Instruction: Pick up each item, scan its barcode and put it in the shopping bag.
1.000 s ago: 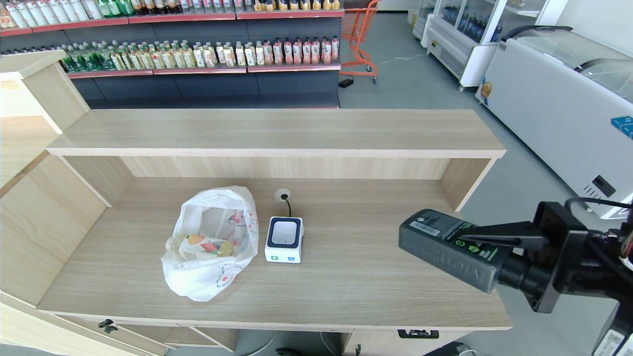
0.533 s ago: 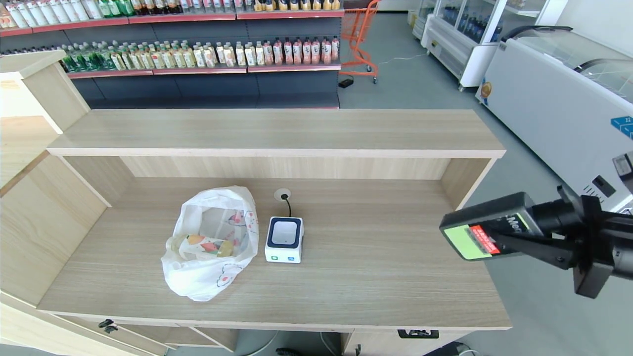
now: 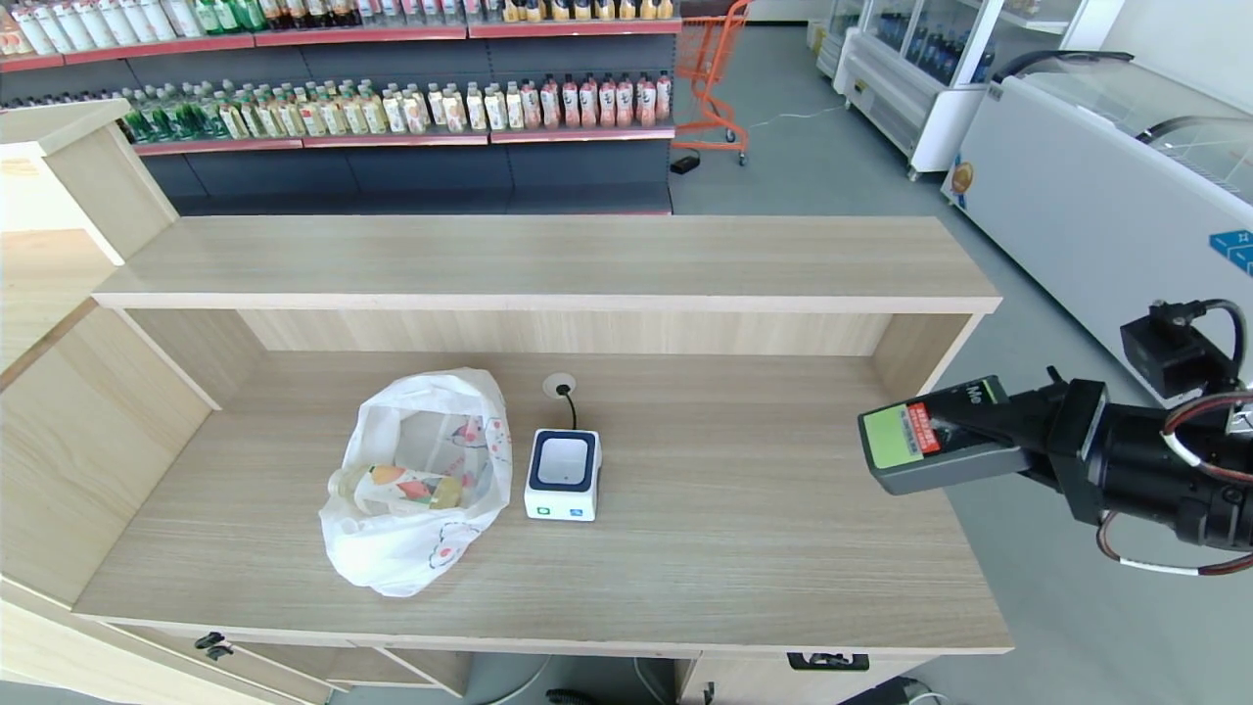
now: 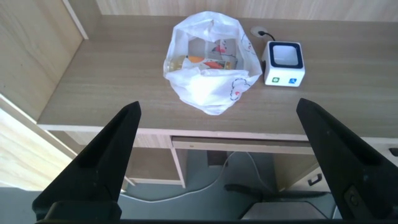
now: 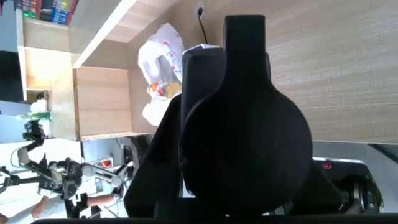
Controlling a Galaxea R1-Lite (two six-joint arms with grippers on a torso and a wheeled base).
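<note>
left gripper (image 4: 219,109) spread wide, holding nothing. light wood checkout counter (image 3: 705,539) across mid frame. left of centre, white plastic shopping bag (image 3: 392,558) with a drink bottle (image 3: 396,487) inside; white barcode scanner (image 3: 563,474) just right of it. far right, right gripper (image 3: 964,431) pinches a dark grey box (image 3: 896,443) over the counter edge. bottle shelves (image 3: 392,108) upper left, orange trolley (image 3: 715,69) top centre, white freezers (image 3: 1077,176) upper right.

head view: high, faces forward and down over counter (image 3: 685,548), far enough to take in whole top; shelves, freezers beyond. left wrist view: off counter's near edge, looks down between spread fingers of left gripper (image 4: 217,107). right wrist view: close behind right gripper (image 3: 954,431) clamping dark box (image 3: 915,441), counter tilted beyond. all three share shopping bag (image 3: 416,480); scanner (image 3: 563,473) mostly hidden in right wrist view.
</note>
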